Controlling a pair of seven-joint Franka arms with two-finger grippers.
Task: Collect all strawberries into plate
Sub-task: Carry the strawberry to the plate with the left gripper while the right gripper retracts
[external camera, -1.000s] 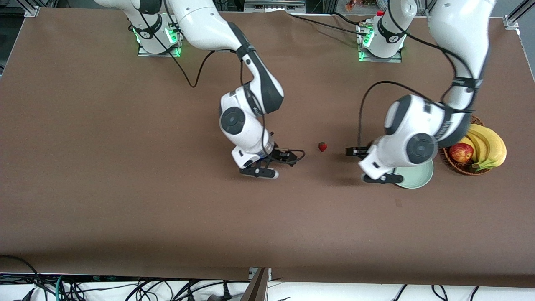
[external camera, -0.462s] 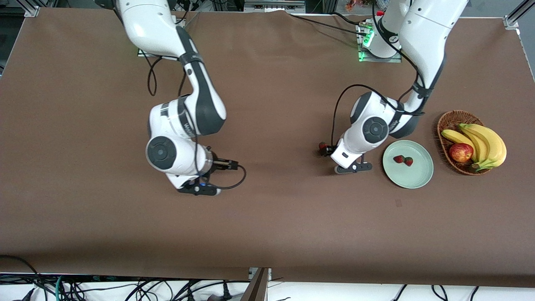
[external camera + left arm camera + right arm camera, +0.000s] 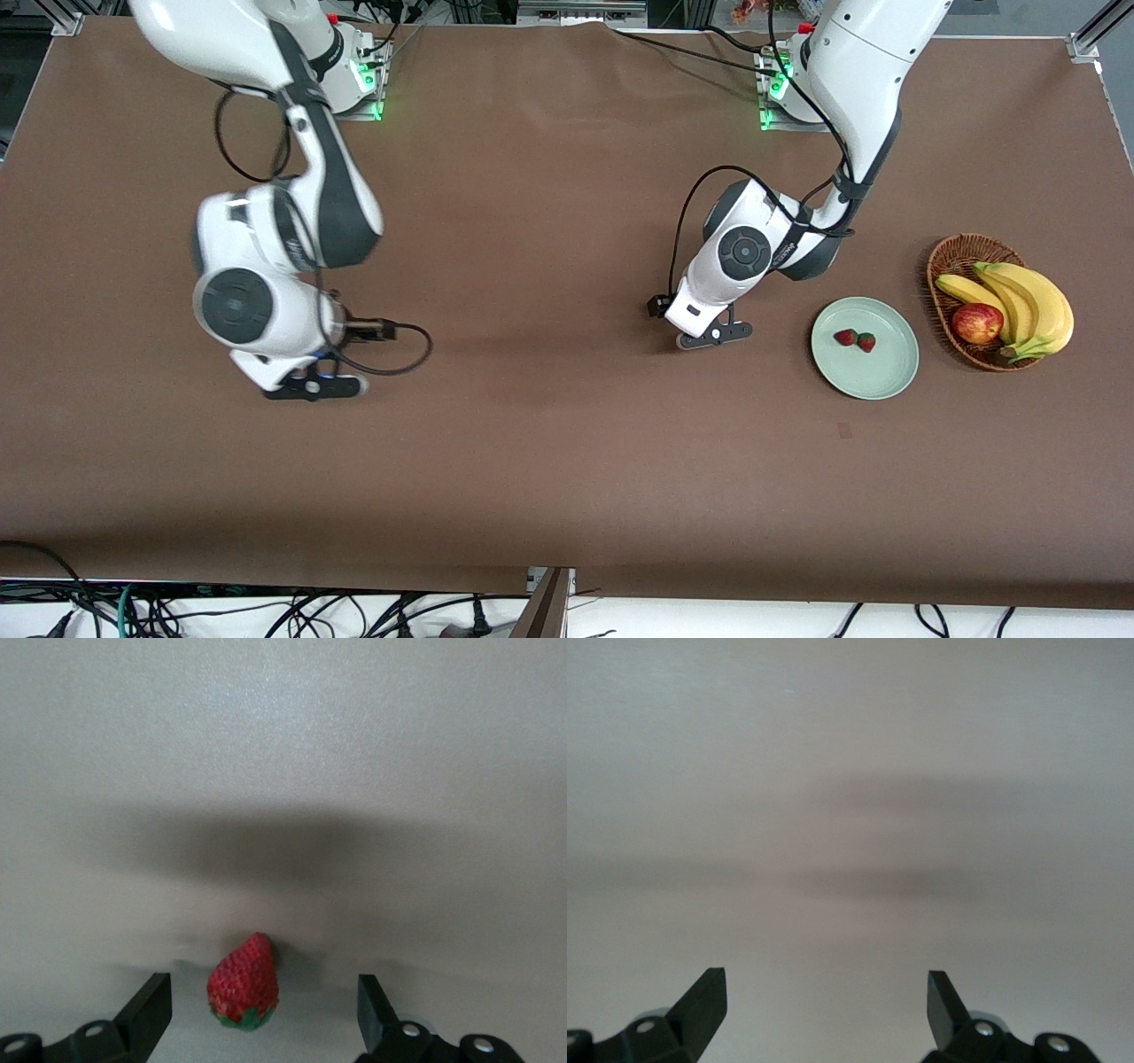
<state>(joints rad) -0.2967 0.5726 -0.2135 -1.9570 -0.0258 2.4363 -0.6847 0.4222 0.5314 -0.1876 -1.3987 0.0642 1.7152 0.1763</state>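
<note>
Brown table [image 3: 567, 461], left pincer [image 3: 264, 1010] released around a strawberry [image 3: 243, 983], right pincer [image 3: 826, 1005] released over bare table.

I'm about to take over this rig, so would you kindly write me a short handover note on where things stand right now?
Left hand: open, low over the table with the third strawberry lying between its fingers, not yet gripped.
Right hand: open, empty, moving over bare table toward the right arm's end.
Plate: beside the wicker basket at the left arm's end; two strawberries lie on it side by side.
Done: two of three berries are on the plate.
Left: close on the last berry, carry it to the plate, release.
</note>
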